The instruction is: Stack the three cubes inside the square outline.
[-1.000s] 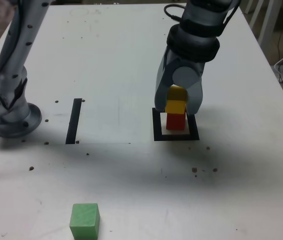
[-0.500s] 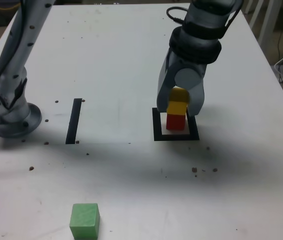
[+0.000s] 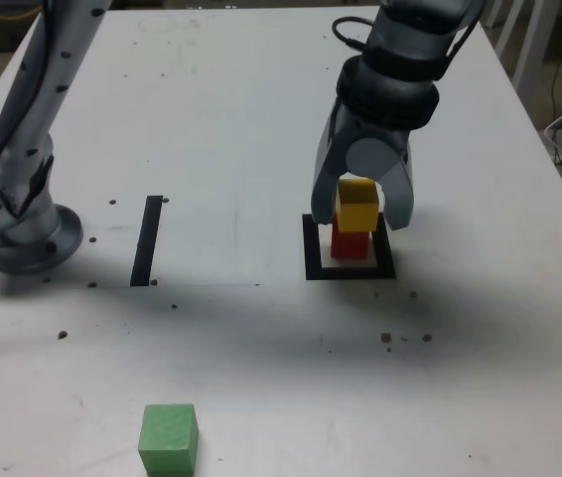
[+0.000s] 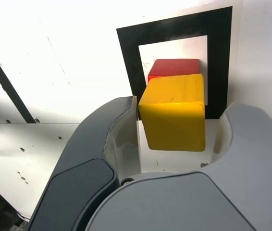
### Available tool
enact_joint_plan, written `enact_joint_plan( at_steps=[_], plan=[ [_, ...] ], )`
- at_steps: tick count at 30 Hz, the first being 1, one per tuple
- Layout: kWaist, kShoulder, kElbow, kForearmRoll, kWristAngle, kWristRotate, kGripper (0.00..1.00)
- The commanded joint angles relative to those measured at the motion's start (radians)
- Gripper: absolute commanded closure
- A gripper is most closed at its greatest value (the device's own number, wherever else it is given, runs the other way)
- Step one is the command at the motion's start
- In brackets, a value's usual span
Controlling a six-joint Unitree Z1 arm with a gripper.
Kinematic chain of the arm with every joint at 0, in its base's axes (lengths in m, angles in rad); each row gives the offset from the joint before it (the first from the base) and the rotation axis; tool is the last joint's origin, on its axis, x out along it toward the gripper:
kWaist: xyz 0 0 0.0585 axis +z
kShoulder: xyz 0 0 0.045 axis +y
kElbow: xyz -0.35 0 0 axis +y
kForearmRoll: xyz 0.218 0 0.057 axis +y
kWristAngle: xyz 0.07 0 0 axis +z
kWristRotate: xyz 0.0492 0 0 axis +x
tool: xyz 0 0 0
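Inside the square outline [image 3: 350,268]: one yellow cube [image 3: 356,205] on one red cube [image 3: 350,243]; one green cube [image 3: 169,436] apart. End effector [image 3: 361,204] open, jaws now spread wider.

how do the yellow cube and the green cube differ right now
The yellow cube sits on the red cube inside the square outline; the green cube lies on the bare table, near the front edge. The yellow cube sits between the open tool's jaws; the green cube is far from the tool. Yellow looks slightly turned relative to red; green stands alone. Both are matte and look equal in size.
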Motion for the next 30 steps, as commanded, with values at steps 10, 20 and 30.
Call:
enact_joint_plan(
  at_steps=[10, 20, 30],
  plan=[
    [-0.047, -0.155, 0.114, 0.007, 0.049, -0.063, 0.01],
    [-0.263, -0.265, 0.236, 0.004, 0.023, -0.209, 0.01],
    [-0.563, -0.277, 0.324, -0.024, -0.058, -0.446, 0.01]
  ],
)
